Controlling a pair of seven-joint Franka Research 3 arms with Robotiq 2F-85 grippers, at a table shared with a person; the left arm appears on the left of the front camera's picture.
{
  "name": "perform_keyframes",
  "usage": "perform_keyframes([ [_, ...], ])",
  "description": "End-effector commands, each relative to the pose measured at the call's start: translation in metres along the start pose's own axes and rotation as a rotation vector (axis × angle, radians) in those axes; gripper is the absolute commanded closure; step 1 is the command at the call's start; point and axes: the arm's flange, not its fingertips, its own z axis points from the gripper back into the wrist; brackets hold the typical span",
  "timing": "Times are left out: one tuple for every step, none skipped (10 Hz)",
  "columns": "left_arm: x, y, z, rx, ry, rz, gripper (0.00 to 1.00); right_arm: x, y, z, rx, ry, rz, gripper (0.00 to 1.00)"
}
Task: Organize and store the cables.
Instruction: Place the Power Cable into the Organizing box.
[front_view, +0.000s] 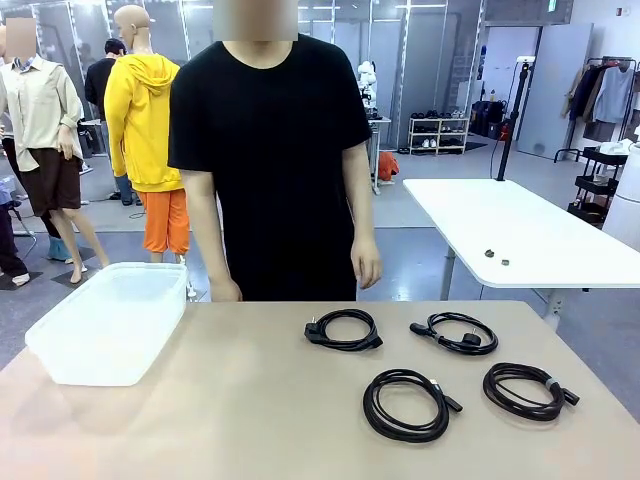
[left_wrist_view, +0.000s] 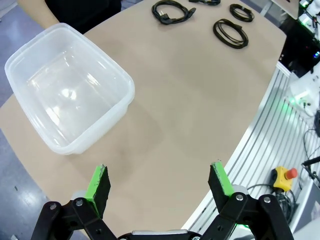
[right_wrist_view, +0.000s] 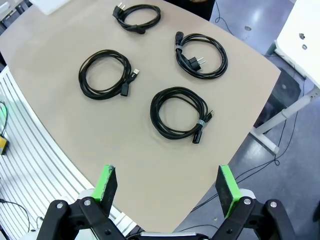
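Four coiled cables lie on the table, right of a clear bin; both arms' jaws stand apart.

bright even light, soft shadows, fisheye edges

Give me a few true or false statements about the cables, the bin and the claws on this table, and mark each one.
1. Four coiled black cables lie on the table. True.
2. The clear plastic bin already holds a cable. False: it is empty.
3. The left claw and the right claw are both open and hold nothing. True.
4. The person's hand grips a cable. False: both hands are empty, near the table's far edge.
5. The cables are stacked in one pile. False: they lie apart, each coil on its own.
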Motion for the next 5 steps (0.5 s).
perform_keyframes([
  [-0.0003,0.0003,-0.0007,-0.011,-0.004,-0.012,0.0,-0.0008,-0.0006,0.0,0.003,-0.004,0.001,0.0],
  [-0.0003,0.0003,-0.0007,-0.011,-0.004,-0.012,0.0,-0.0008,-0.0006,0.0,0.003,-0.004,0.001,0.0],
  [-0.0003,0.0003,-0.0007,-0.011,-0.004,-0.012,0.0,-0.0008,-0.0006,0.0,0.003,-0.004,0.001,0.0],
  [-0.0003,0.0003,-0.0007,-0.011,-0.004,-0.012,0.0,-0.0008,-0.0006,0.0,0.003,-0.004,0.001,0.0],
  [-0.0003,0.0003,-0.0007,-0.011,-0.004,-0.012,0.0,-0.0008,-0.0006,0.0,0.003,-0.004,0.001,0.0],
])
